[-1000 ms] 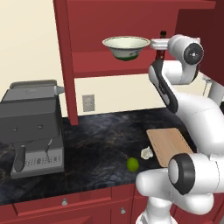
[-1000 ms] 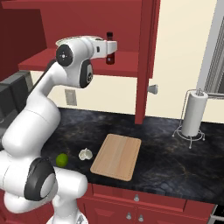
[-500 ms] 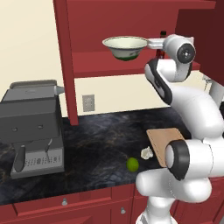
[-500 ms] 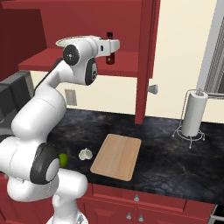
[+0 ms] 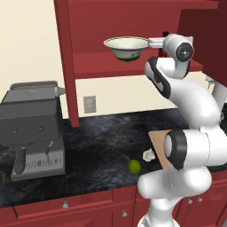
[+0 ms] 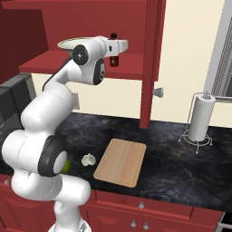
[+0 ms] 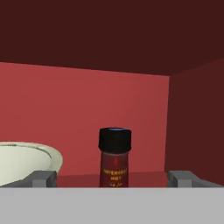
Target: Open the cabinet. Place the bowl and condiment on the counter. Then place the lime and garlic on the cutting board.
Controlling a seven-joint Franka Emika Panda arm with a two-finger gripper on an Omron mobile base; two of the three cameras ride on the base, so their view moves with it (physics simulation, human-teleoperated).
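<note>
The dark red cabinet [image 5: 133, 66] stands open. On its shelf sits the cream bowl [image 5: 127, 47], and right of it the slim condiment [image 6: 114, 60] bottle with a black cap. My gripper [image 5: 155, 42] is up at the shelf's front, just right of the bowl and open wide. In the hand view the condiment [image 7: 114, 162] stands straight ahead, centred between my fingertips [image 7: 44, 178], apart from them, with the bowl [image 7: 24, 162] at the left. Down on the counter [image 6: 167, 167] lie the lime [image 5: 134, 166], the garlic [image 6: 88, 159] and the cutting board [image 6: 121, 161].
A grey coffee machine [image 5: 33, 128] stands on the counter's left. A paper towel holder [image 6: 200, 118] is at the far right. The open cabinet door [image 6: 152, 59] hangs down right of my hand, another door [image 5: 66, 62] on the left.
My hand has pushed a little further in toward the shelf and the bottle. The jaws stay wide open. Bowl, bottle, lime and garlic have not moved.
</note>
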